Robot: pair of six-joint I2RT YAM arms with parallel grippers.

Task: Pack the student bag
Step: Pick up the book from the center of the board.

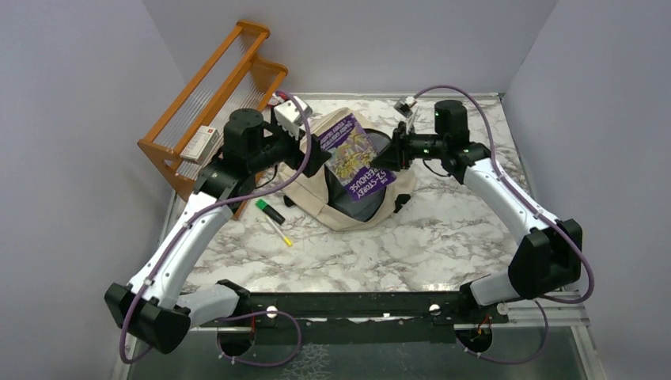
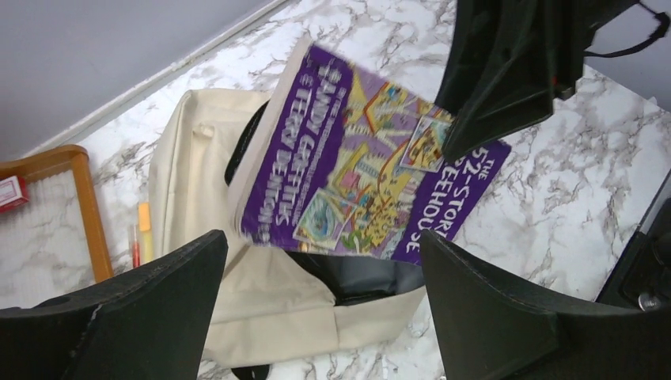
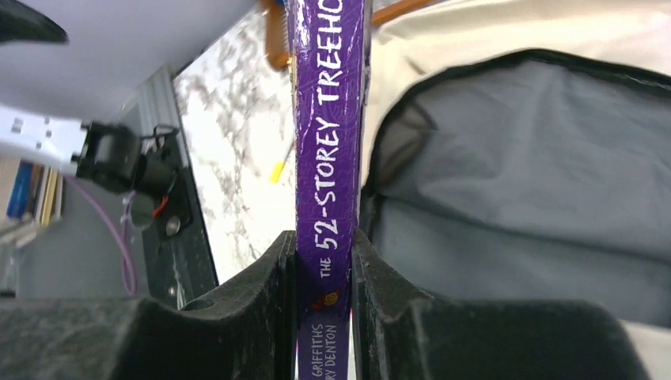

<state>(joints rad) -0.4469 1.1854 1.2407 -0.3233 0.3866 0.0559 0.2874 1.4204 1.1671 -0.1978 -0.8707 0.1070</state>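
Overhead, wrist views; shared student bag (image 1: 348, 212)

Both arms: white link shells (image 1: 190, 237), black joint housings (image 1: 150, 313). A purple cable (image 1: 307, 150) runs outside each arm in loose loops. Green lights (image 1: 427, 146) show on the right wrist. Fingers (image 2: 150, 317) are matte black, grainy, wedge-shaped. The black base rail (image 1: 348, 305) carries two silver screws (image 1: 271, 311).

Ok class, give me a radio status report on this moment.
Right gripper shut on book, over open bag. Left gripper open, empty, close by. Bag mouth partly obstructed; pens lie beside it.
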